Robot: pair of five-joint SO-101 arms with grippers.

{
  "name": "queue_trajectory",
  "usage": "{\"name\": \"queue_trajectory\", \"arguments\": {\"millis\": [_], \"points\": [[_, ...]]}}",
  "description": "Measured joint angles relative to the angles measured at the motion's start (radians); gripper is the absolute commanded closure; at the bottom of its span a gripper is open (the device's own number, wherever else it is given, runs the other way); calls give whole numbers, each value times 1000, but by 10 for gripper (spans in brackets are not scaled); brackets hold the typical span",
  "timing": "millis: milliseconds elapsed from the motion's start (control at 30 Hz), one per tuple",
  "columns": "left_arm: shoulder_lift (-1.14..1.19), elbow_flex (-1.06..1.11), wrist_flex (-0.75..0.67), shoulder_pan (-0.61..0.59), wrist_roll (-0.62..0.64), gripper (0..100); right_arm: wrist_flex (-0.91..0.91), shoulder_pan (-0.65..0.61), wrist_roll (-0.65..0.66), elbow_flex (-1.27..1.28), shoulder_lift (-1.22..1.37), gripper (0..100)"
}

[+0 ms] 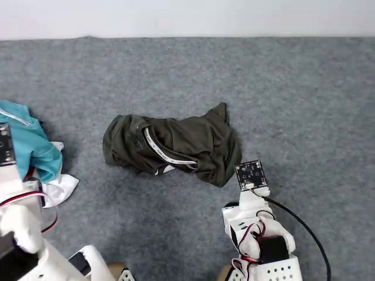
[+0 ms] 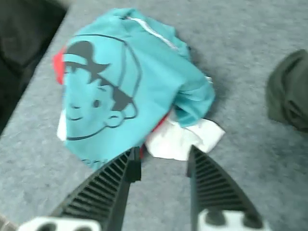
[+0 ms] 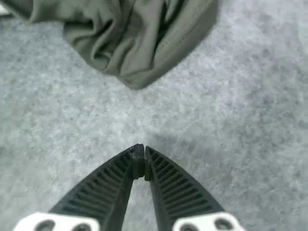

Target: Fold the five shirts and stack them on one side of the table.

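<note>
Lying crumpled near the middle of the grey table (image 1: pixel 304 88), the dark olive shirt (image 1: pixel 173 149) was bunched into a loose heap, with a pale strip of its neckline showing across the folds. At the table's left edge sat a second pile: a teal shirt (image 2: pixel 120 91) printed with a cartoon face lay on top, a white garment (image 2: pixel 185 139) stuck out from under it, and a red garment (image 2: pixel 58 65) peeked out from beneath it. The two piles were well apart.

The left gripper (image 2: pixel 162 159) was at the near edge of that pile with its jaws partly open and nothing between them; the tips lined up with the hem of the teal shirt and the white garment, but whether they touched the cloth could not be told. The left arm (image 1: pixel 20 228) stood at the table's near left corner.

The right gripper (image 3: pixel 141 161) pointed down at bare table just beside the olive shirt's near edge, apart from it, with its jaws pressed together at the tips and holding nothing. The right arm (image 1: pixel 256 225) stood near the front edge, a black cable (image 1: pixel 304 225) trailing from it.
</note>
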Motion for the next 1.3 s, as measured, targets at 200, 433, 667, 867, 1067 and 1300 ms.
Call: {"name": "queue_trajectory", "arguments": {"millis": [200,433,667,867,1067,1300], "points": [[2,72,0,49,12,894,-230,80,0,-141,0,991],[6,140,-11,160,12,942,-196,101,40,-299,48,991],[12,176,-107,470,71,939,-58,293,41,-565,307,991],[192,181,-192,741,186,938,5,476,41,-767,586,991],[408,80,-236,1002,198,878,98,605,43,-867,671,991],[713,-103,-236,1140,196,793,118,746,43,-867,671,991]]}}
